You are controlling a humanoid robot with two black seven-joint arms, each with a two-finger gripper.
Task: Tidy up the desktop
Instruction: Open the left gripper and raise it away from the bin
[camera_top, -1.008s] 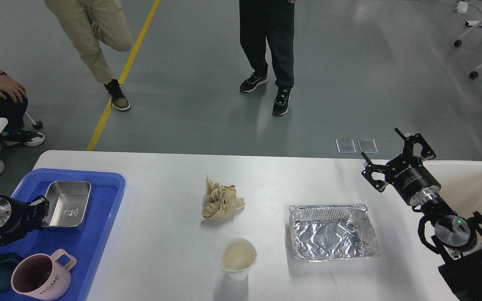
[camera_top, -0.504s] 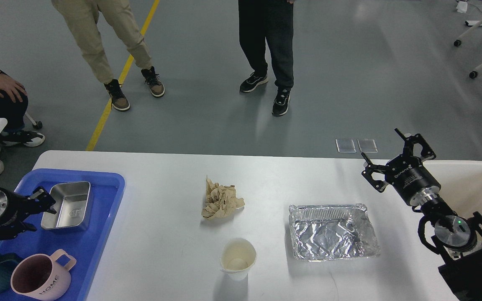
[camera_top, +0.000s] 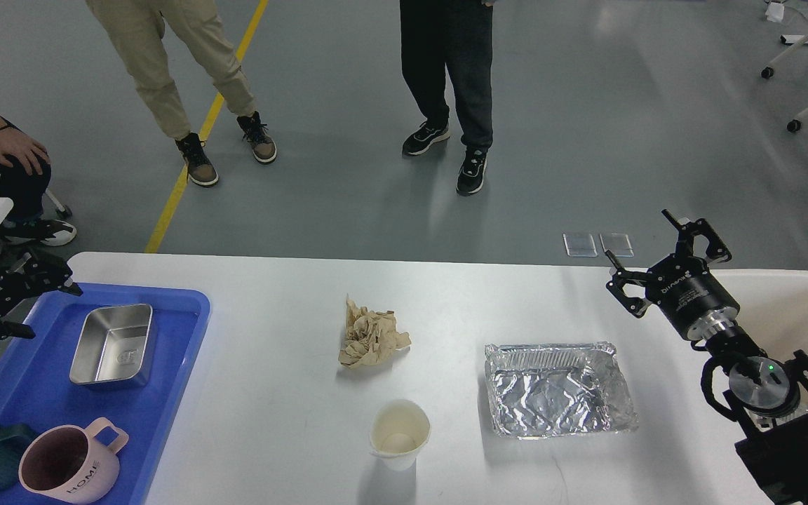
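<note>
Right hand hovers over desktop's right edge.

White desktop, crumpled paper, paper cup, foil tray, right tool spread.

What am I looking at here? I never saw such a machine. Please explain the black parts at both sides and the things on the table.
The view comes from a humanoid robot's head, looking down. The black parts are its arms. The right hand is open and empty above the large white desktop. The left hand hovers over the blue plastic tray; its fingers are too dark to judge. On the desktop lie a crumpled brown paper, a white paper cup and a silver foil container. The tray holds a steel box and two mugs.
</note>
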